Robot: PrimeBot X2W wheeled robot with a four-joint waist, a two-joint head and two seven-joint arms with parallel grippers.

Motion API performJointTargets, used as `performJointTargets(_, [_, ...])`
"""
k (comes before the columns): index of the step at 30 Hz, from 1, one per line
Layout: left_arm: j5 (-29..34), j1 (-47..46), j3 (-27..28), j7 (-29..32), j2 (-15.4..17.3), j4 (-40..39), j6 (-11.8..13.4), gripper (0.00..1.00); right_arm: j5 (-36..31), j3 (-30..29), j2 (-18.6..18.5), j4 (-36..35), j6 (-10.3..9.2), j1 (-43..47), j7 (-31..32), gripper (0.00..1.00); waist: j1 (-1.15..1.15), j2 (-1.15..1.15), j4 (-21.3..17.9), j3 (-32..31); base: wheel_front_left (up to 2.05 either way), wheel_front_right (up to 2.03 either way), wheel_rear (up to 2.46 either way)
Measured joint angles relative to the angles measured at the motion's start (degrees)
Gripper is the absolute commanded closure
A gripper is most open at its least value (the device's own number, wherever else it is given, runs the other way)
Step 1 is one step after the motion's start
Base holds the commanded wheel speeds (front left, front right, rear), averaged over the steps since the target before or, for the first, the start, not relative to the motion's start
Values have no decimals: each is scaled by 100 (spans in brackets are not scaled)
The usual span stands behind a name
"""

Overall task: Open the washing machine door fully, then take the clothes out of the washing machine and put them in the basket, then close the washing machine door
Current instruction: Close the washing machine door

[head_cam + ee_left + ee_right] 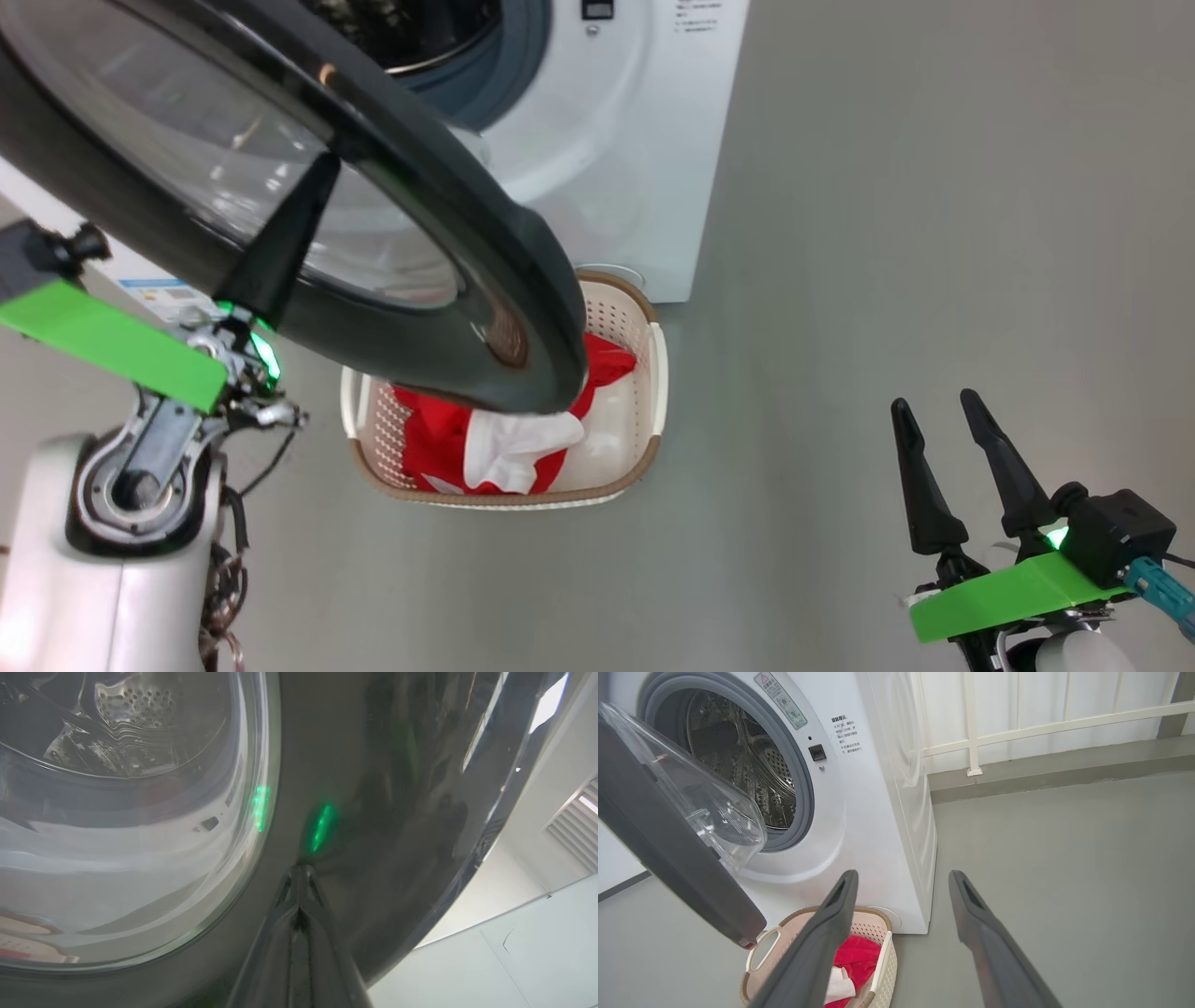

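my left gripper (317, 182) pinched together, empty, tips on the washing machine door (467, 243) rim | door half open above the basket (658, 373) | rigid, glossy, probably slippery: I'd push the rim, not glass | my right gripper (934, 406) spread, empty

Light is bright and even, with only faint, soft shadows on the floor (887, 233). The glossy rim of the door (439, 205) carries small glare spots and looks slightly soft so close to the head camera. The left wrist view is dim and hazy: a green glow mirrors in the rim, and the left end effector (301, 870) is blurred. The right wrist view is crisp, though the lens bows the machine (859, 826) at its edges, and the right end effector (903, 879) blurs toward the bottom.
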Motion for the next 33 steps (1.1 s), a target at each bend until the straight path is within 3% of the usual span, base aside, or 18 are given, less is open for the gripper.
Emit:
performJointTargets(18, [74,-1176,-798,-1780,528,793,0,100,149,-18,-1,-76,0,-274,0,0,0,0,-503,437,0,0,0])
performJointTargets(33, [-230,-1305,-1322,-2320,844,945,0,100,176,-56,-2,-80,0,-341,0,0,0,0,-573,381,0,0,0])
